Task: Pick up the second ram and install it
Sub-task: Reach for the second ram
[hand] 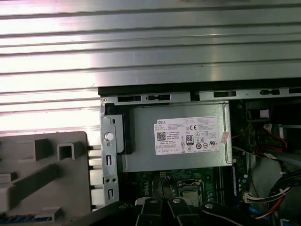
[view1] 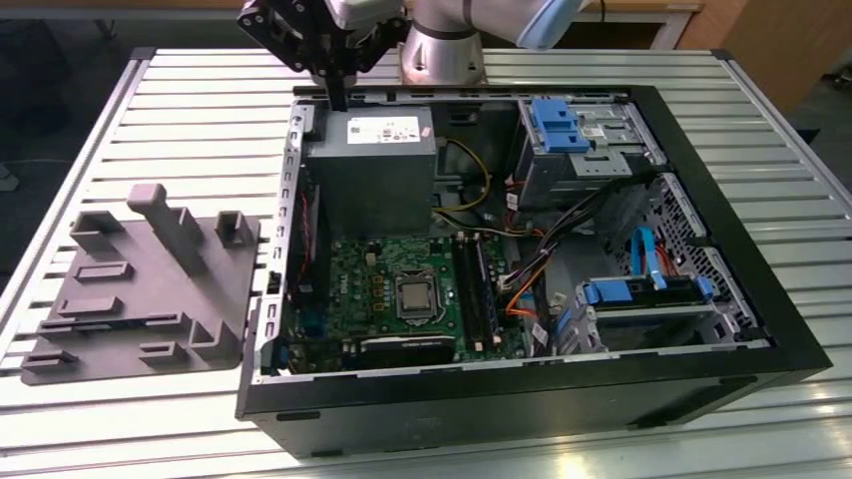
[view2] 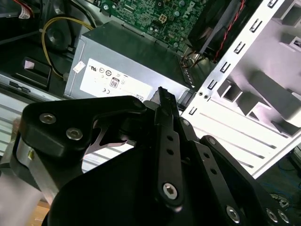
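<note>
While the gripper (view1: 341, 100) is poised over the power supply (view1: 373, 170), its jaws are drawn narrow. A gripped second ram cannot be confirmed; installation is judged outstanding.

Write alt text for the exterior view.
The robot's hand hangs above the grey power supply of an open computer case on a slatted metal table. A grey moulded fixture lies at the exterior view's left.

Second ram (view1: 473, 287) apparently seated on edge in grey fixture slot
</note>
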You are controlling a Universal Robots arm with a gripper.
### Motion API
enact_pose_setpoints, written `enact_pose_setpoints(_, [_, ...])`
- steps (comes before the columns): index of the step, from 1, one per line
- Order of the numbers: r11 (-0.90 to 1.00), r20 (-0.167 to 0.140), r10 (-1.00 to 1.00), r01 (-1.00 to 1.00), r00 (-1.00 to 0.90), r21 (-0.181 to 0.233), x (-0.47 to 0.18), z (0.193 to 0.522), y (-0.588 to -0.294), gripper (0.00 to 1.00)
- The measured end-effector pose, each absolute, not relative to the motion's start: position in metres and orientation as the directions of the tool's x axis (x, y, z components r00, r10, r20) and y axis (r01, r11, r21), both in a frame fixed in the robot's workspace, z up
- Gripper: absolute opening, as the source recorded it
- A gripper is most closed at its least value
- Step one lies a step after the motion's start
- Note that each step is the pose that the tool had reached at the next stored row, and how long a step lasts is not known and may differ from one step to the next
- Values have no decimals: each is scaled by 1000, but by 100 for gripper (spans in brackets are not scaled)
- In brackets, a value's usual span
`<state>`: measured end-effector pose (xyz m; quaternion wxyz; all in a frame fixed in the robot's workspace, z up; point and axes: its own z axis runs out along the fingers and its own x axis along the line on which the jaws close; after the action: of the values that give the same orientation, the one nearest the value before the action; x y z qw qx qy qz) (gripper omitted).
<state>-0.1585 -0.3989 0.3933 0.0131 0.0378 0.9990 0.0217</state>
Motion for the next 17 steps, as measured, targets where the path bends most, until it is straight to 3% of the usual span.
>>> enact_pose_setpoints(17, [996, -24, 76, 75, -997, 44, -169, 393, -399, 11])
